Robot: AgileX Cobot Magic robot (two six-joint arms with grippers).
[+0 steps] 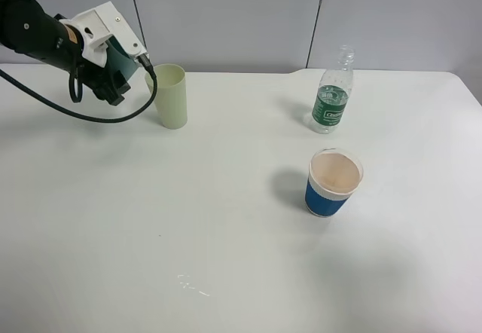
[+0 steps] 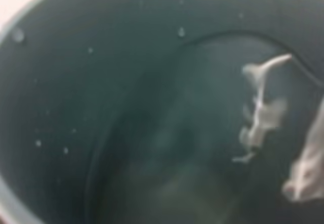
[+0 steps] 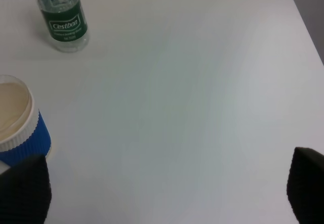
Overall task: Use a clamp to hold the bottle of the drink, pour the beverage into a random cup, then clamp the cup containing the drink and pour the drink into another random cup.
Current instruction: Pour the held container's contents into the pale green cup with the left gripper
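White table (image 1: 226,258), coloured cups
A teal cup (image 2: 101,107), dark green inside, a pale yellow-green tumbler (image 1: 172,98), a white-rimmed blue cup (image 1: 330,196) and a green-labelled clear bottle (image 1: 331,105) are seen.

A short blue cup (image 1: 334,186) with a white rim is seen standing upright on the white table (image 1: 226,227), toward its right side. A pale brownish inside is shown at its open top. A faint smear (image 1: 193,285) is noticed near the table's front edge. Grey wall panels (image 1: 226,16) are seen behind.
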